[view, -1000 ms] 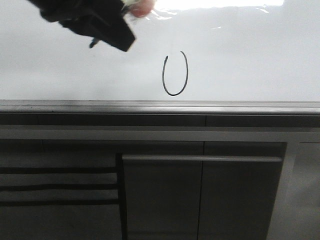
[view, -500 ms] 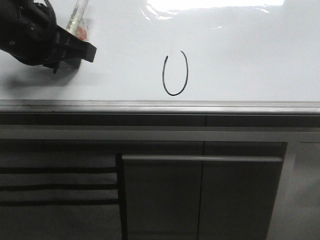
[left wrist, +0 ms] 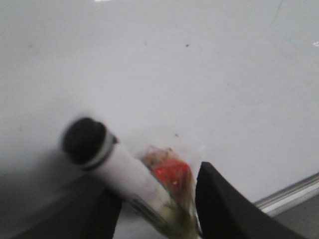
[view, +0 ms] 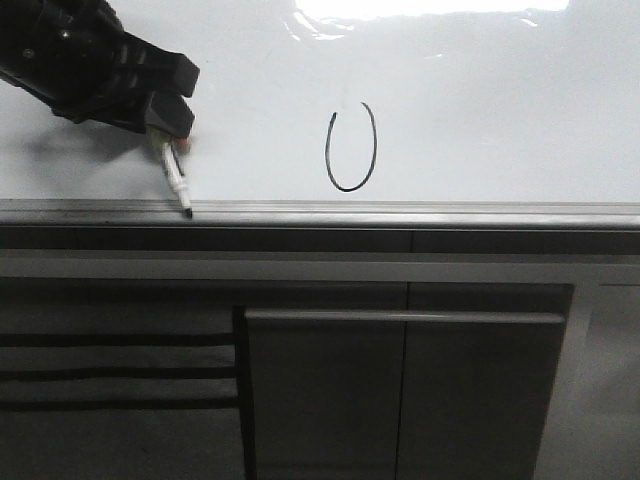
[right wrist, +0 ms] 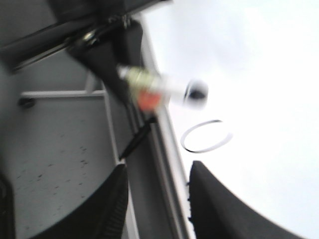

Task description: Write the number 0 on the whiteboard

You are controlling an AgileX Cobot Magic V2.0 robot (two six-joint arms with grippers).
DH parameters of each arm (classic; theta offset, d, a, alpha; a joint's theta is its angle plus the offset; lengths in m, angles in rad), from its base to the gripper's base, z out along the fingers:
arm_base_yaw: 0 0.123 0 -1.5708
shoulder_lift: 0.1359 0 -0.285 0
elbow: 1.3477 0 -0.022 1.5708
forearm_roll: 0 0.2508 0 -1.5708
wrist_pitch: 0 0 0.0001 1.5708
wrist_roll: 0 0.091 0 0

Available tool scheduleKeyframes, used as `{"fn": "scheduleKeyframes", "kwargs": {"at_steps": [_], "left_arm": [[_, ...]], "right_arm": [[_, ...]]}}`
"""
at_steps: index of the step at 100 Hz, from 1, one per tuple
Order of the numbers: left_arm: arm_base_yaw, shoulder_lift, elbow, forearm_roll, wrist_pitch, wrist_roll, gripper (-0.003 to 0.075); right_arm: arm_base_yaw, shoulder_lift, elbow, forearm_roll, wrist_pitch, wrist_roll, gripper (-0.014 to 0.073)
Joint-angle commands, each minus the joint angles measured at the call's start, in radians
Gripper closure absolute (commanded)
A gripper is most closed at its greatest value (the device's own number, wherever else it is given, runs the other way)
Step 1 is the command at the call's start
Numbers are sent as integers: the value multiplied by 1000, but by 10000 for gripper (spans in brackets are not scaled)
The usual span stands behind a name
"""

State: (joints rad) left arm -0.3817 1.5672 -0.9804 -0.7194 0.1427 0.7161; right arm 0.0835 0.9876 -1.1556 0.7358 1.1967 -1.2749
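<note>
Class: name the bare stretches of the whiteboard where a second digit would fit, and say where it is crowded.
Bare: the whiteboard right of the 0, and the band between the 0 and the marker. Crowded: the left end, where the left gripper holds the marker over the frame.

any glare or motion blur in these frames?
Front view: strong glare along the top of the whiteboard; the number 0 reads sharp. Left wrist view: marker soft and smeared. Right wrist view: heavy motion blur, the 0 still legible.
</note>
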Motion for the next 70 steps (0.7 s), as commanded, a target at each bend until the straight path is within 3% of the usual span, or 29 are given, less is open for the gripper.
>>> {"fn": "scheduleKeyframes", "kwargs": {"at_steps": [1, 26, 47, 56, 70], "left_arm": [[43, -35, -27, -15, -6, -8, 373], [87, -226, -27, 50, 154, -8, 373], [107, -460, -27, 135, 328, -29, 373], [107, -565, -25, 283, 413, -152, 373], [107, -718, 8, 583, 501, -444, 373]], "right_arm": [[-7, -16, -31, 50, -56, 20, 334], [-14, -89, -31, -100, -160, 207, 334], [-14, -164, -31, -363, -207, 528, 335], [-14, -216, -14, -513, -207, 761, 335], [-14, -327, 101, -671, -249, 975, 344]]}}
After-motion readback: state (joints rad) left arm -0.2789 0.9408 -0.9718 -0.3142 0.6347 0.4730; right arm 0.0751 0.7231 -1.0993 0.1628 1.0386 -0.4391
